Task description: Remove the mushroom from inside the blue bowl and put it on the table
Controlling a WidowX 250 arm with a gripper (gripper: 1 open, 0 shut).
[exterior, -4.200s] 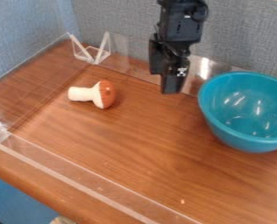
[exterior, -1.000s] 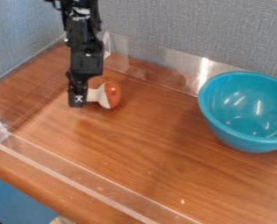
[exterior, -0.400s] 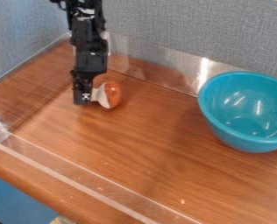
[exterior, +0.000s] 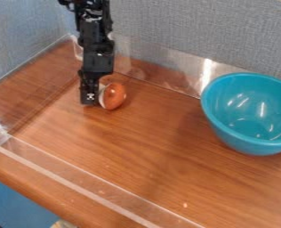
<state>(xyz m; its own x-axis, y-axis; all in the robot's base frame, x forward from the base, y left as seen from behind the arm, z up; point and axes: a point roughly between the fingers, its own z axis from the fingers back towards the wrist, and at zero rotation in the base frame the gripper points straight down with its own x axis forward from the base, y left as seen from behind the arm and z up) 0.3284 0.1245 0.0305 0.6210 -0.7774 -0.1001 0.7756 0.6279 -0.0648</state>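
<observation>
Mushroom [exterior: 109, 95] is lying on its side on the tabletop [exterior: 155, 151], left-rear area, well apart from the blue bowl [exterior: 250, 112], which looks empty. So by position the task reads as not done yet.

Hand [exterior: 91, 94] points straight down, fingers fully closed, sitting on the stem side of the mushroom, touching or just beside it. Can't tell from this angle whether it's pinching the stem or just closed next to it; the stem is mostly hidden behind the fingers.

Handling guess: small, light, hard plastic toy, stiff, not fragile. The cap is glossy and rounded, so it's likely to slip or roll out of a pinch. The stem is the better grab: narrower, straighter sides. Lying sideways, it could roll if nudged.
</observation>
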